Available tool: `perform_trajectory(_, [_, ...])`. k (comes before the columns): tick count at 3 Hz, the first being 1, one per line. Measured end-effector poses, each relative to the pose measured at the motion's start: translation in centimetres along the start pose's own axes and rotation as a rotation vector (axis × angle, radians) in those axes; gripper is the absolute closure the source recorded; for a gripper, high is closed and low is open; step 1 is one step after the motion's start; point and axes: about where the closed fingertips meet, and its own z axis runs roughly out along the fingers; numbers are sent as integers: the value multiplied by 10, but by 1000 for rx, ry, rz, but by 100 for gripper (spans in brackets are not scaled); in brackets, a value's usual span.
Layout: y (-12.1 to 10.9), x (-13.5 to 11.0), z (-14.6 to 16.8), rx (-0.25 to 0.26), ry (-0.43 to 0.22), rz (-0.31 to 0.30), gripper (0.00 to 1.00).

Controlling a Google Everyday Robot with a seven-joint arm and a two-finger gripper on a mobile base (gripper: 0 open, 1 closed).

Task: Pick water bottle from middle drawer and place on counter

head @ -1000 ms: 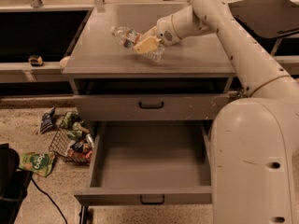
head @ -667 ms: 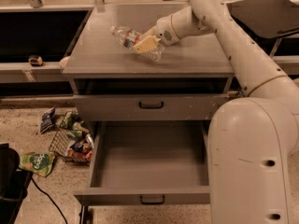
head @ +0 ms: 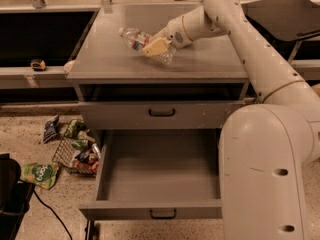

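Note:
The water bottle [head: 133, 37], clear with a white cap and a reddish label band, lies tilted over the middle of the counter [head: 110, 59], cap pointing up and left. My gripper [head: 156, 47] reaches in from the right and is opening over the bottle's body, its tan fingers [head: 154, 46] over the plastic. I cannot tell whether the bottle's base touches the counter. The middle drawer [head: 150, 211] is pulled fully out below and holds nothing. The upper drawer [head: 161, 115] is shut.
My white arm and body [head: 270, 174] fill the right side, next to the open drawer. A wire basket of snack packets [head: 75, 151] and a green bag [head: 40, 174] lie on the floor at left. Dark side tables stand at left [head: 40, 34] and right [head: 285, 14].

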Motion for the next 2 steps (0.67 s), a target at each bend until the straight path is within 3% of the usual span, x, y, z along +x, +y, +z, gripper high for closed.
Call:
perform_trajectory(1, [-2, 2, 2, 1, 0, 3, 13])
perform_trajectory(2, [-3, 3, 2, 6, 0, 4, 0])
